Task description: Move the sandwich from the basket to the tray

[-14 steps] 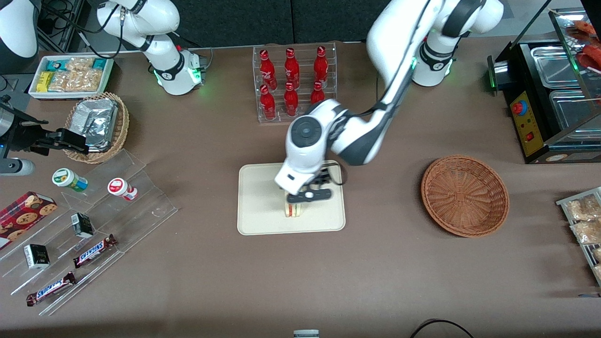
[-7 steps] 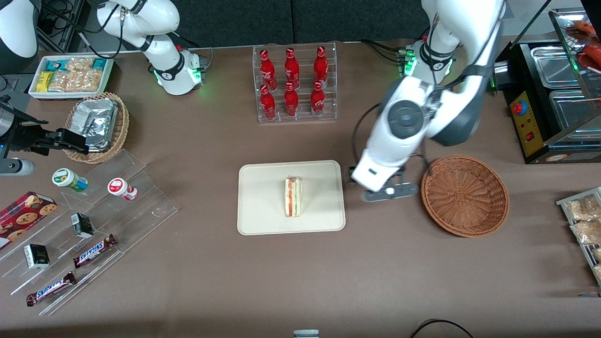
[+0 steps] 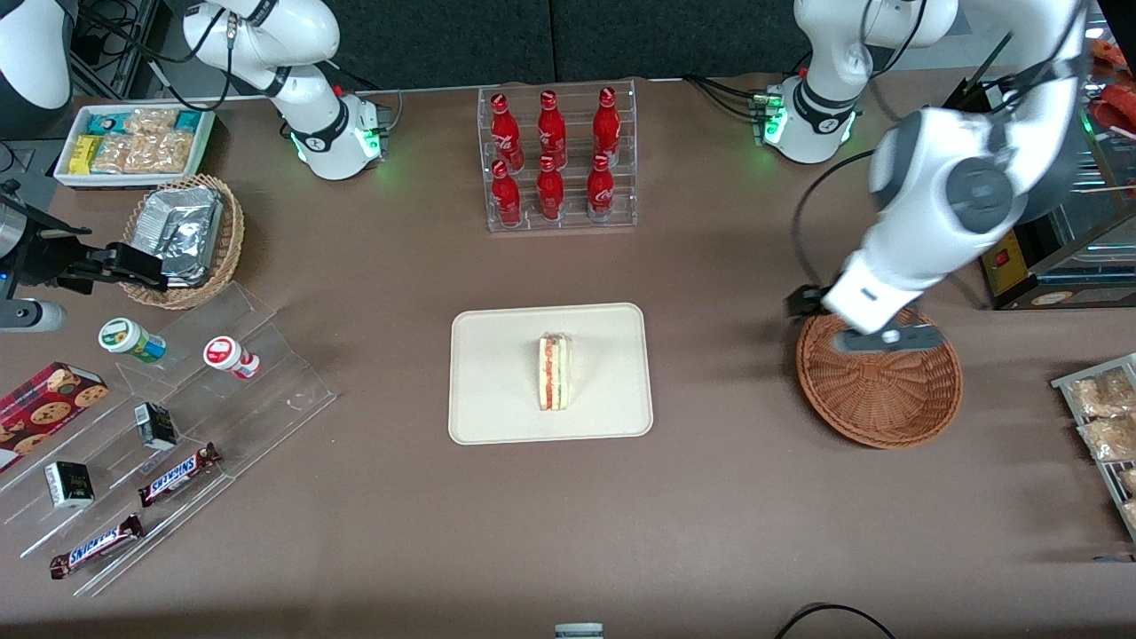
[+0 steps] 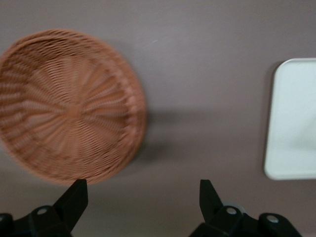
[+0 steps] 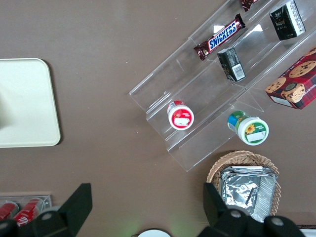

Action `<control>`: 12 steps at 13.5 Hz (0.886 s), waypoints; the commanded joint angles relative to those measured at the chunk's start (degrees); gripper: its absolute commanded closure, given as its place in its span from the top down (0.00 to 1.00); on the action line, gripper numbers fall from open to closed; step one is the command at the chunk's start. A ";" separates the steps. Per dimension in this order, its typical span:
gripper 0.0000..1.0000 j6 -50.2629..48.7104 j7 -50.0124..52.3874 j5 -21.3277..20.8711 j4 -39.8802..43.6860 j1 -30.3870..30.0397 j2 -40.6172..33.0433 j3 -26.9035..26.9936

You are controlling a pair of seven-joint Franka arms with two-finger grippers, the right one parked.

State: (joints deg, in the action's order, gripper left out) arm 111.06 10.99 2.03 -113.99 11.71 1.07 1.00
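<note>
The sandwich (image 3: 555,371), a pale wedge with red and green filling, stands on its edge on the cream-white tray (image 3: 497,382) in the middle of the table. The tray's corner also shows in the left wrist view (image 4: 295,118) and the right wrist view (image 5: 24,103). The reddish-brown wicker basket (image 3: 879,390) lies toward the working arm's end and holds nothing; it shows in the left wrist view (image 4: 69,103). My left gripper (image 3: 879,337) hovers above the basket's rim, at the edge farther from the front camera. It is open and holds nothing (image 4: 142,197).
A rack of red bottles (image 3: 555,155) stands farther from the front camera than the tray. An acrylic stand with snacks (image 3: 169,417), a tan basket with foil (image 3: 182,235) and a snack box (image 3: 133,142) lie toward the parked arm's end. A black food warmer (image 3: 1047,177) stands near the basket.
My left gripper let go of the sandwich on the tray, rose and swung toward the working arm's end, from over the tray to over the basket. The sandwich stays on the tray.
</note>
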 commanded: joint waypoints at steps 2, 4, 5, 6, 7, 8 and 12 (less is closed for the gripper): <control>1.00 -7.06 -4.92 0.69 2.00 -6.17 -5.37 -0.73; 1.00 -11.63 -4.93 -0.18 6.47 -6.44 -5.46 -0.30; 1.00 -13.39 -5.01 -0.27 8.41 -6.44 -5.29 0.14; 1.00 -14.20 -5.01 -0.36 9.39 -6.44 -5.29 0.58; 1.00 -14.46 -5.36 -0.45 9.74 -6.44 -5.46 0.76; 1.00 -15.25 -5.80 -0.71 9.83 -6.44 -5.64 0.85; 1.00 -19.92 -9.76 -3.96 12.47 -6.53 -5.55 1.90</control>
State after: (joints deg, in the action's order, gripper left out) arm 93.29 3.11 -0.94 -103.46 5.45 -4.71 2.04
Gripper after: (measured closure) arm 0.000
